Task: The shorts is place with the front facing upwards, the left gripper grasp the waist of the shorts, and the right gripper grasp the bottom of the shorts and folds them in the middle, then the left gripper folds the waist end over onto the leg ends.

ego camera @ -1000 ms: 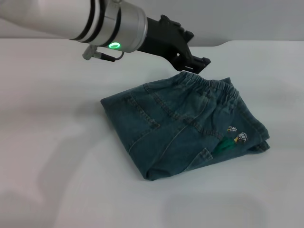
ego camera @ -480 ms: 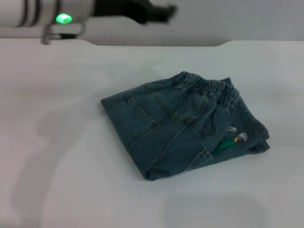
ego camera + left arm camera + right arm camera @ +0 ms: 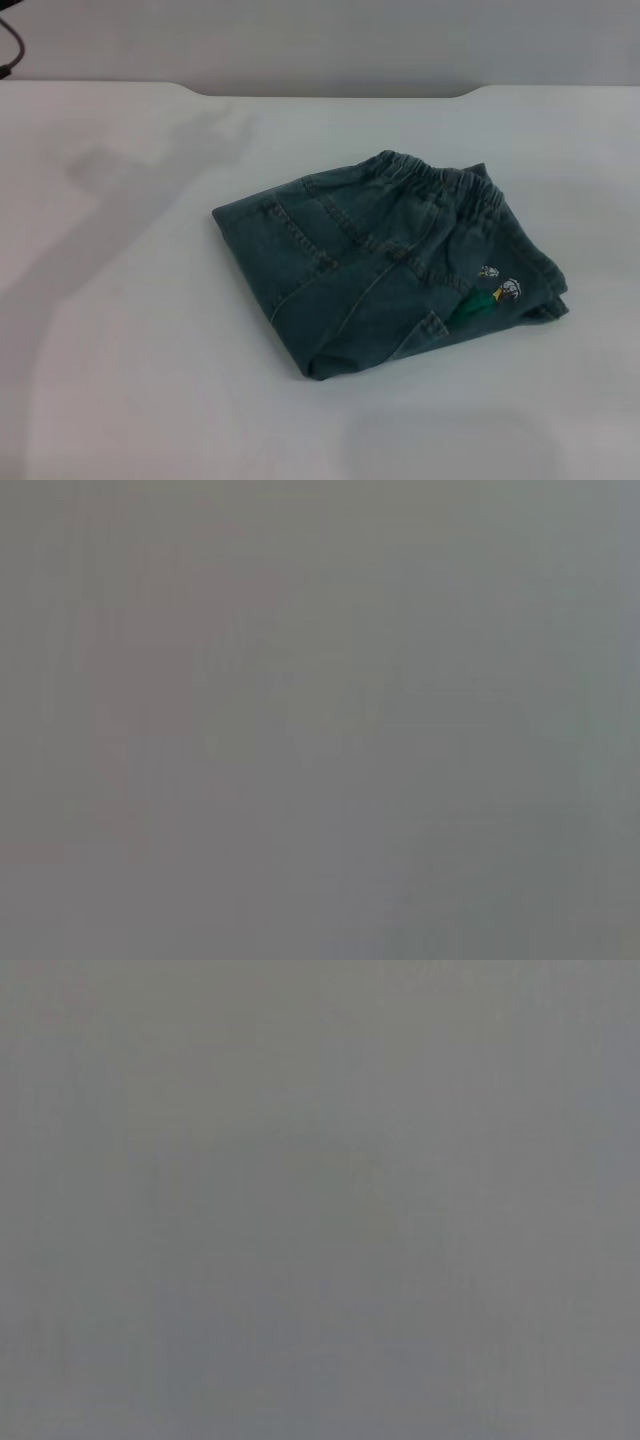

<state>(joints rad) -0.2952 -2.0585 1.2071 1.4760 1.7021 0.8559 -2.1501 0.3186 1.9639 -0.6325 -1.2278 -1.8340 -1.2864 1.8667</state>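
Observation:
The shorts [image 3: 385, 265] lie folded into a compact bundle right of the table's centre in the head view. Their gathered elastic waist [image 3: 445, 182] sits on top at the far side, above the leg ends [image 3: 530, 300] that peek out at the right with a green and white print. Neither gripper shows in any view. Only a thin dark cable [image 3: 10, 45] at the far left corner is left of the left arm. Both wrist views are plain grey and show nothing of the shorts.
The white table [image 3: 150, 350] has a far edge with a wide, shallow dip in the middle against a grey wall. A soft shadow [image 3: 110, 200] falls across the left part of the surface.
The left arm with its gripper has pulled away from above the waist, up and to the left, and has left the head view. The folded shorts have not moved.

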